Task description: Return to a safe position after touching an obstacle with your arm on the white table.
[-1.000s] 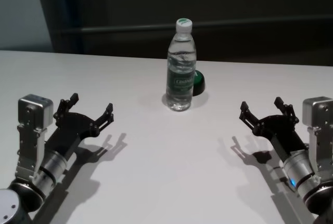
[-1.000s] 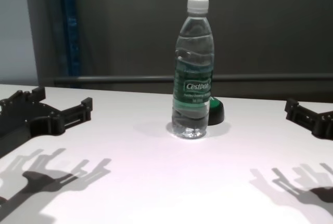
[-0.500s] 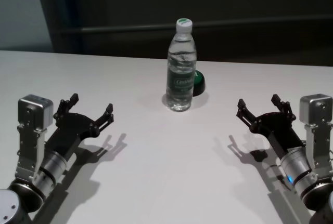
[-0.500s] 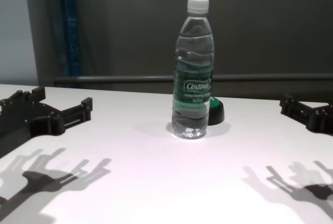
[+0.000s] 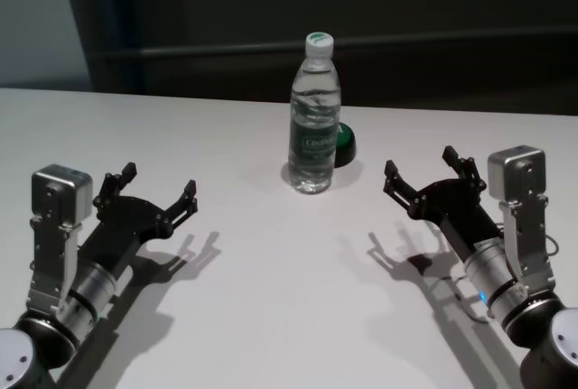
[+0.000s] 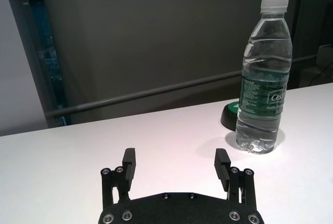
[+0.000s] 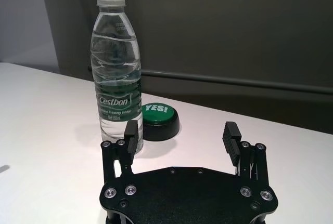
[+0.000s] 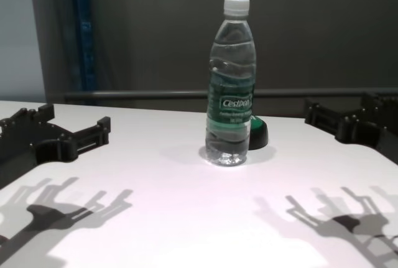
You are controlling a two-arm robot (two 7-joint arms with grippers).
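Note:
The obstacle, a clear water bottle with a white cap and dark green label, stands upright near the middle of the white table. My right gripper hovers open just right of the bottle, apart from it, nothing between its fingers. My left gripper rests open over the near left of the table, empty.
A small green dome-shaped button marked "YES!" sits right behind the bottle. A dark wall with a horizontal rail runs beyond the table's far edge.
My right gripper has moved left and forward toward the bottle over the last second, staying open. The left arm and the bottle have not moved.

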